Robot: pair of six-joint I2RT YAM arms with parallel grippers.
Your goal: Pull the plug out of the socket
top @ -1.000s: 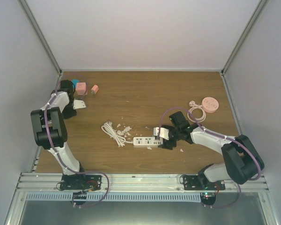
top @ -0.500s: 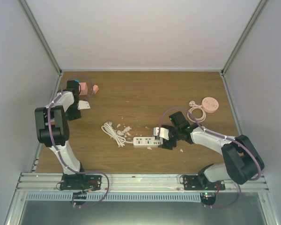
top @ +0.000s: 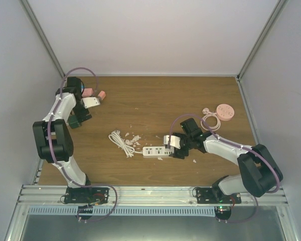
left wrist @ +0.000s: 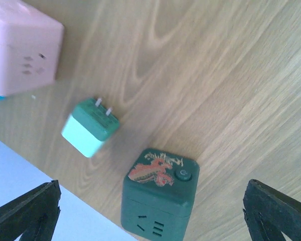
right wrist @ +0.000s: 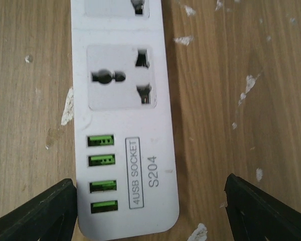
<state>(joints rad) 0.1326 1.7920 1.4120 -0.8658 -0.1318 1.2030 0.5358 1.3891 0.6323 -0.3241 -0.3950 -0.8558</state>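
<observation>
In the left wrist view a dark green cube socket [left wrist: 159, 196] with a dragon print stands on the wood. A small green and mint plug [left wrist: 90, 128] lies loose to its upper left, its two prongs bare, apart from the socket. My left gripper [left wrist: 150, 216] is open and empty, its fingertips [left wrist: 25, 211] wide on either side of the cube. In the top view it is at the far left [top: 83, 111], by the cube [top: 75, 121]. My right gripper [right wrist: 150, 211] is open, straddling the USB end of a white power strip [right wrist: 123, 125], also seen in the top view [top: 155, 151].
A pink cube socket [left wrist: 20, 45] stands near the plug, with pink pieces [top: 101, 94] by the left wall. A coiled white cable [top: 121, 142] lies left of the strip. A pink round device [top: 224, 111] and cord sit far right. White flecks litter the wood.
My left arm has drawn back toward the far left corner and its wrist has turned, leaving the green cube in the open. The right arm and the power strip have not moved.
</observation>
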